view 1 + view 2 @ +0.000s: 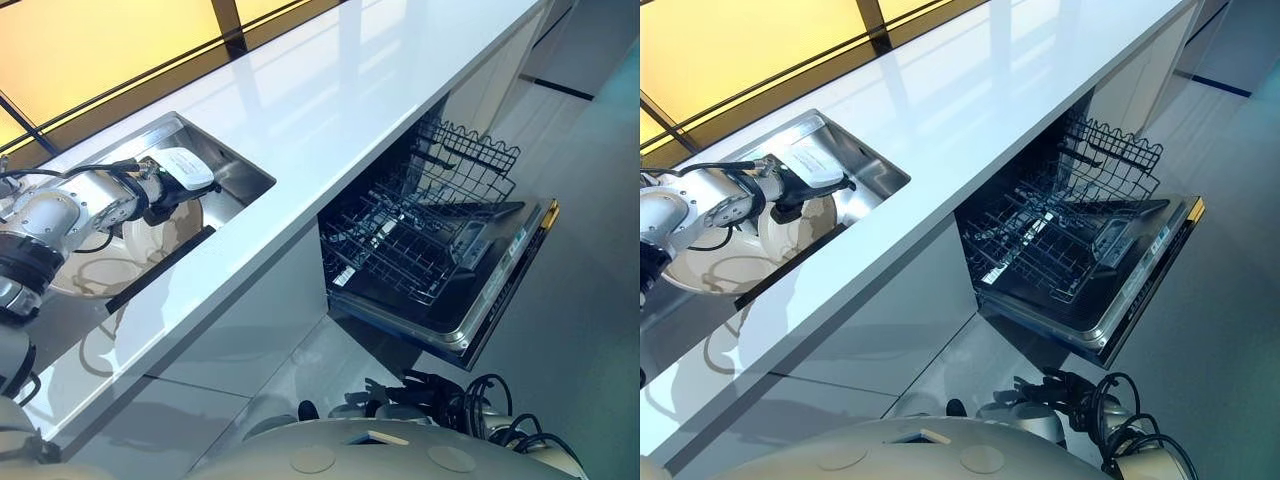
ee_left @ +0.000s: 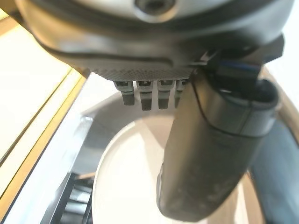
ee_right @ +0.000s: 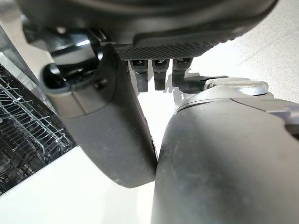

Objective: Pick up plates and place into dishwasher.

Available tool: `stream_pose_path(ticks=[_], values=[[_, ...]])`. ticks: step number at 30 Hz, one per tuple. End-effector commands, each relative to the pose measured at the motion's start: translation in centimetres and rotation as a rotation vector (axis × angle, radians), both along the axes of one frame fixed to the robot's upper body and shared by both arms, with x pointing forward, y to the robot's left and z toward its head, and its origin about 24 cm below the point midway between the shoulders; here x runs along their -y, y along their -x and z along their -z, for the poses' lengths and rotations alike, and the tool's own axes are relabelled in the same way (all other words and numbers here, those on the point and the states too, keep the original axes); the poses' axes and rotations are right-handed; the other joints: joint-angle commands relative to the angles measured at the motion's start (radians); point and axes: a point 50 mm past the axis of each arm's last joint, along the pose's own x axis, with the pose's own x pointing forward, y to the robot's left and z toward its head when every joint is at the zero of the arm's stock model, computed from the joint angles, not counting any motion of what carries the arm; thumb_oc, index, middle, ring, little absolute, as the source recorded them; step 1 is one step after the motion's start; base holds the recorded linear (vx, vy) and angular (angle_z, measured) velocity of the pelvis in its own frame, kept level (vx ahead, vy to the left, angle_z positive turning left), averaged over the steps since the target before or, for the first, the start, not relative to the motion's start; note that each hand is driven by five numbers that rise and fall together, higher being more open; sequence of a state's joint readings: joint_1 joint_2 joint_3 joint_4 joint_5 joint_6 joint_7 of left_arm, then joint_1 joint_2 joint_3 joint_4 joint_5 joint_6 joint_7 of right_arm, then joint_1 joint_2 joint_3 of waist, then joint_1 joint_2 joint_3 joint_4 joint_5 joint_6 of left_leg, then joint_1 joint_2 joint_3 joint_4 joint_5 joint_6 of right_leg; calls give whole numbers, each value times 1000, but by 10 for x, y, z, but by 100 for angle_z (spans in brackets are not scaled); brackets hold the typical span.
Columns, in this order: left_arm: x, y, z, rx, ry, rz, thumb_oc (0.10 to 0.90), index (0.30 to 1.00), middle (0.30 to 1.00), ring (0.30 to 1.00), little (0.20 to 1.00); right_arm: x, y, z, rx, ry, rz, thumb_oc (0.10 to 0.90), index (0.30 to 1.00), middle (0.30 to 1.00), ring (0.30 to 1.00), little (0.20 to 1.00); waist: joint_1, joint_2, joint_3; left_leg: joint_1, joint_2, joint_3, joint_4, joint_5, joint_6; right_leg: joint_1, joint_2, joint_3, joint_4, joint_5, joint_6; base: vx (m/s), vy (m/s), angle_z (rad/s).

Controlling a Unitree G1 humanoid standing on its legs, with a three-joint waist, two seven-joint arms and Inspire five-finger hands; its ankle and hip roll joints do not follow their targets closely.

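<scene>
Left hand [image 1: 805, 185] over plate [image 1: 700, 265] in sink [image 1: 875, 175], fingers straight, no grip; right hand [image 3: 121, 135] grip unclear; dishwasher [image 1: 440, 250] open.

L arm comes in from the left over the surface's near-left edge, silver-grey forearm angled toward the far side, wrist roughly level. L hand [image 1: 165, 190] reaches out past the wrist, white thumb cover on top; its dark thumb [image 2: 205, 154] juts forward, short finger stubs [image 2: 147, 95] in a row behind it, looking relaxed, not curled on anything. R arm hangs low below the surface's front edge. R hand [image 3: 140, 93] shows a thick dark thumb pointing down and fingers [image 3: 159, 77] straight in a row, nothing held.
</scene>
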State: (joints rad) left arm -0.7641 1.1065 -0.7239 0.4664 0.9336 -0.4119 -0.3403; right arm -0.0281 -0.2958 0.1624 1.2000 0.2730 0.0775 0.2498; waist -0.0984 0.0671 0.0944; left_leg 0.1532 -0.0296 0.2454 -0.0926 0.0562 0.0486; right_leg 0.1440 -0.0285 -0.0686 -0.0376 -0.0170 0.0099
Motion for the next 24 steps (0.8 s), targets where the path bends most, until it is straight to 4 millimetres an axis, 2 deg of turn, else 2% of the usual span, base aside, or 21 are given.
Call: stream_pose_path(ticks=[1,2,3,4,8,9,10,11,12,13,16,24], values=[[-9,-25,-74,253,-17,-84,641,764,764,764,741,20,2,-4,-25,48,-19,800,900,900,900,900,-1,39,4,24,-61,-27,46,-166,16,-60,-17,-46,63,-28,112,0,0,0],[-9,-25,-74,253,-17,-84,641,764,764,764,741,19,2,-4,-25,48,-19,800,900,900,900,900,-1,39,4,24,-61,-28,46,-166,16,-60,-17,-46,63,-28,112,0,0,0],[-7,-26,-76,267,-26,-63,539,676,676,676,639,19,2,-4,-27,48,-23,800,900,900,900,900,-2,40,4,24,-61,-28,46,-166,16,-61,-17,-45,62,-28,113,0,0,0],[-5,-26,-78,275,-30,-43,399,556,556,556,499,19,2,-4,-28,47,-23,800,900,900,900,900,-2,40,3,24,-62,-28,45,-166,16,-61,-17,-45,62,-28,113,0,0,0],[2,-28,-85,318,-31,23,202,387,387,387,302,19,3,-4,-30,47,-24,800,900,900,900,900,-5,42,5,25,-63,-28,43,-165,16,-60,-17,-45,62,-27,112,0,0,0],[4,-29,-85,334,-40,48,210,394,394,394,310,18,3,-4,-31,48,-26,800,900,900,900,900,-6,44,5,27,-62,-28,41,-164,16,-60,-17,-46,63,-27,113,0,0,0],[5,-29,-86,357,-49,70,284,458,458,458,384,19,3,-4,-31,47,-28,800,900,900,900,900,-7,44,5,27,-62,-27,39,-163,15,-60,-17,-45,62,-27,114,0,0,0],[6,-30,-86,375,-57,88,306,476,476,476,406,18,3,-4,-31,47,-31,800,900,900,900,900,-8,45,6,28,-63,-28,36,-162,15,-60,-16,-44,62,-27,114,0,0,0],[6,-30,-88,398,-64,105,292,465,465,465,392,18,3,-4,-35,45,-33,800,900,900,900,900,-9,46,6,29,-63,-29,34,-161,14,-60,-15,-44,61,-26,115,0,0,0],[5,-30,-88,412,-68,107,245,425,425,425,345,18,3,-4,-37,44,-37,800,900,900,900,900,-9,46,7,30,-63,-29,32,-160,13,-60,-15,-43,60,-25,114,0,0,0],[0,-29,-88,448,-76,116,303,474,474,474,403,20,5,-4,-41,42,-40,800,900,900,900,900,-11,48,9,31,-63,-28,29,-158,11,-59,-14,-42,56,-24,114,0,0,0],[-10,-26,-83,481,-94,107,303,474,474,474,403,21,6,-4,-34,43,-53,800,900,900,900,900,-9,49,10,29,-61,-29,26,-155,7,-60,-11,-41,53,-25,111,0,0,0]])
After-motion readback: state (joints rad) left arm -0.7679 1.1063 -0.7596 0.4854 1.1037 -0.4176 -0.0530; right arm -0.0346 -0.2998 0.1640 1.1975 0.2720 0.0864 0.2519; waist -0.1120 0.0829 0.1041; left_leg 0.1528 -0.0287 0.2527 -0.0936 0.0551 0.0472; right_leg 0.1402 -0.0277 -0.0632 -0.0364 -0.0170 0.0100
